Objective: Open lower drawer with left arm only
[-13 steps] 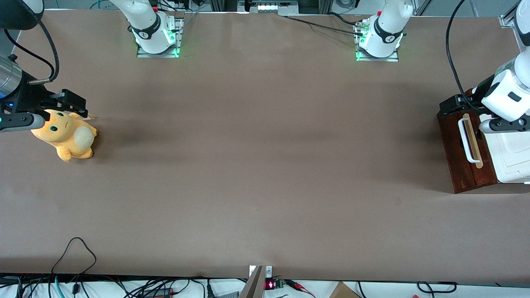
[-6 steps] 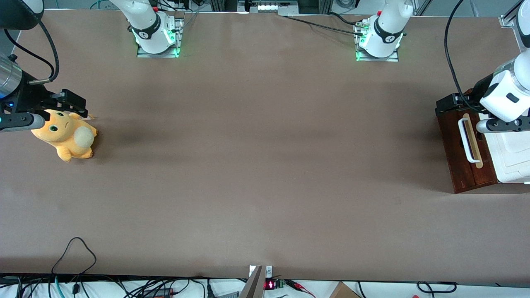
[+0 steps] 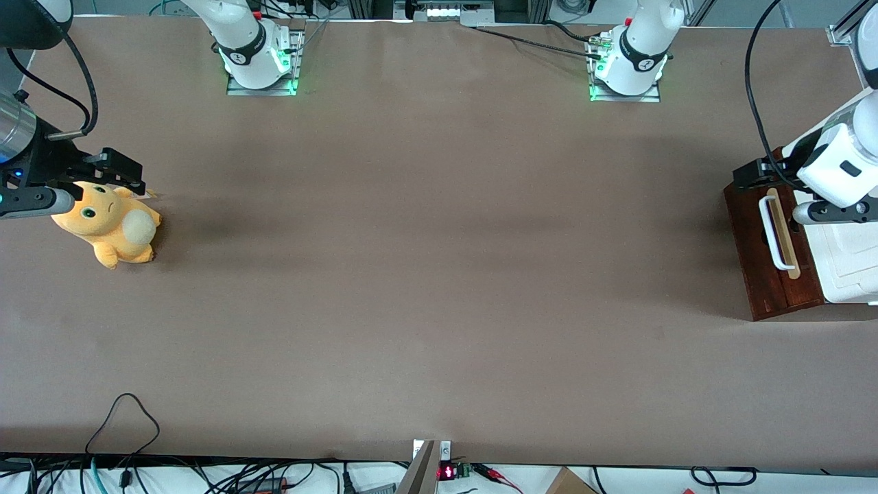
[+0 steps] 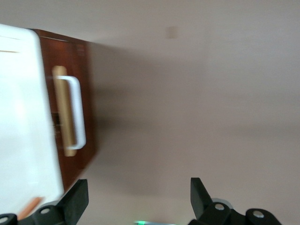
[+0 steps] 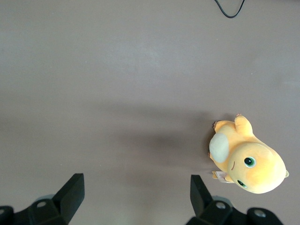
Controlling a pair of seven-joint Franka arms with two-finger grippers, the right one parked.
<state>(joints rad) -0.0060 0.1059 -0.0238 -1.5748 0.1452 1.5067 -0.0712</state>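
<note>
Small black two-finger gripper (image 3: 754, 175), fingers (image 4: 77, 199) spread and empty, drawn back toward cabinet corner; dark reddish-brown wooden lower drawer (image 3: 768, 257), white U-shaped handle (image 3: 774, 232), shut at working arm's table end, still ungrasped.

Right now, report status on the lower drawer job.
Gripper open, holding nothing, above the table in front of the lower drawer, clear of its white handle. Drawer looks shut. Nothing in the way.

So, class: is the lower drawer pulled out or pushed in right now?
Pushed in: the lower drawer shows no pale interior. The open gripper hangs above, clear of the white handle.
</note>
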